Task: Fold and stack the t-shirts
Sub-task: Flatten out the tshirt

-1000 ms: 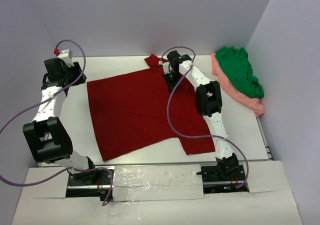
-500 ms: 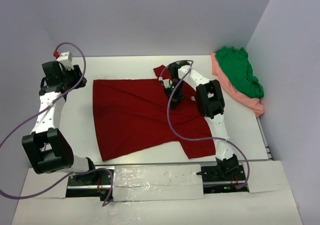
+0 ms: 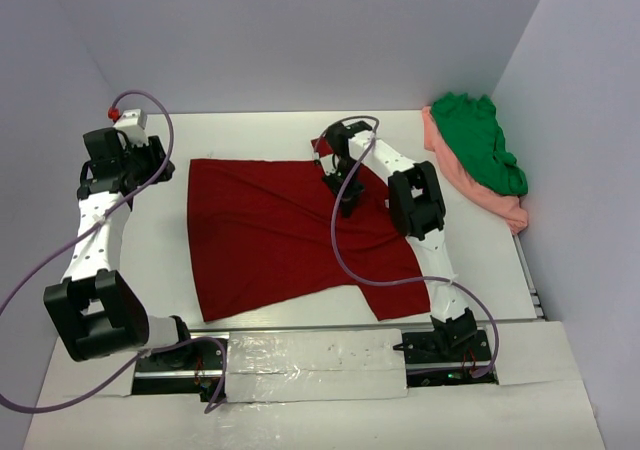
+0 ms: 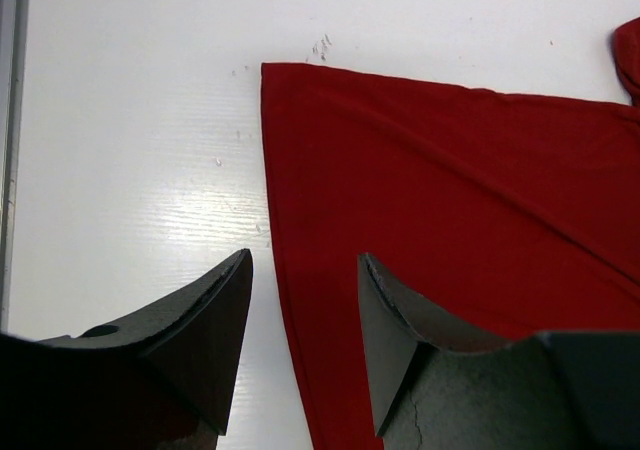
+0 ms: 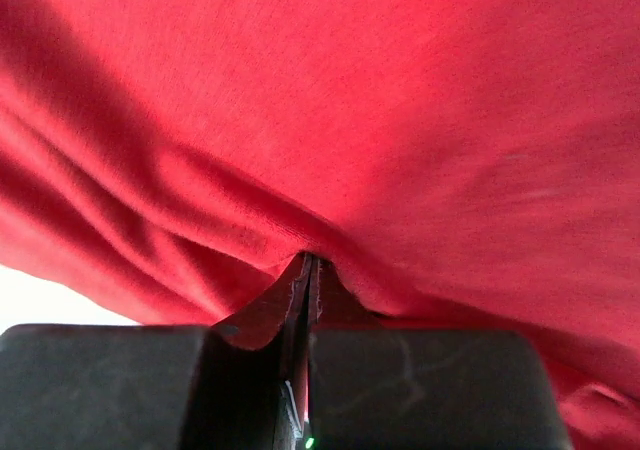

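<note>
Dark red t-shirt [image 3: 270, 240] lies spread over the table [image 3: 250, 130]. Toward the table's far edge the right gripper [image 3: 344, 200] pinches its fabric, while the left gripper [image 4: 305, 260] hovers spread, empty. Pull low and evenly, so nothing bunches.

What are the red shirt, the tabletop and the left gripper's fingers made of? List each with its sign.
The dark red t-shirt: soft knit fabric, likely cotton, matte; it bunches into folds where the right gripper pinches it.
The table: hard, smooth white board, perhaps laminate; faint sheen, small scuffs.
The left gripper fingers: dark matte plastic, perhaps printed; one shows a fine crack-like line.
</note>
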Tool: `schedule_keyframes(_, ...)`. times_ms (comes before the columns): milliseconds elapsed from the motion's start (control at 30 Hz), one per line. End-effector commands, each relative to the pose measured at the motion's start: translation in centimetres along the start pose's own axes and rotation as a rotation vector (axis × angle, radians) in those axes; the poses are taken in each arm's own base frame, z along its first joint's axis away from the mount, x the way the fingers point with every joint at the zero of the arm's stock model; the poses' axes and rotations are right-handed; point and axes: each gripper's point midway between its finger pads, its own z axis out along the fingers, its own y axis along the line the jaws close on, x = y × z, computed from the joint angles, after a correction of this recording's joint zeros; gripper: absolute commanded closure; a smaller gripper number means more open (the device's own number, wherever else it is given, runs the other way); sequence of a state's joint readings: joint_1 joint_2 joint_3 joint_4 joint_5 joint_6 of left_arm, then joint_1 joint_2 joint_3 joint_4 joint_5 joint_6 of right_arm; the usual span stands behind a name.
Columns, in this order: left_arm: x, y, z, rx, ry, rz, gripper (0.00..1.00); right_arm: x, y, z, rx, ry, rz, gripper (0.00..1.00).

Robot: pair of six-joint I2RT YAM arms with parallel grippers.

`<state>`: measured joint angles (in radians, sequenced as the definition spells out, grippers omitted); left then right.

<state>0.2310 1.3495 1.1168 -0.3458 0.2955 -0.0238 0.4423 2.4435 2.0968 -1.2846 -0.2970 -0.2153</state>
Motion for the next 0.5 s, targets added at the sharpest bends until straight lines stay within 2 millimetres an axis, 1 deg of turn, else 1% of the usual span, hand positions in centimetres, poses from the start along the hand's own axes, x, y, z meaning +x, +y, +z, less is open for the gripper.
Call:
schedule_keyframes(0, -1.2, -0.1, -1.5, -0.005, -0.044, 0.023, 0.44, -4.0, -3.2, -0.7, 0.159, -0.140, -0.016, 1.00)
schedule_keyframes(67, -1.2, -0.3, -1.7, -0.004, -0.046, 0.024, 0.44, -4.8, -4.0, -1.1, 0.201, -0.163, -0.014, 1.00)
schedule_keyframes(233, -1.5, -0.3, -1.8, -0.003, -0.051, 0.026, 0.44, -6.5, -6.0, -1.2, 0.281, -0.211, -0.005, 1.00)
schedule_keyframes(400, -1.5, -0.5, -2.2, 0.001, -0.053, 0.026, 0.44, -7.2, -8.5, -1.2, 0.331, -0.246, 0.032, 1.00)
schedule_keyframes(467, -1.6, -0.4, -2.4, -0.009, -0.057, 0.027, 0.44, -7.3, -8.9, -1.0, 0.325, -0.254, 0.045, 1.00)
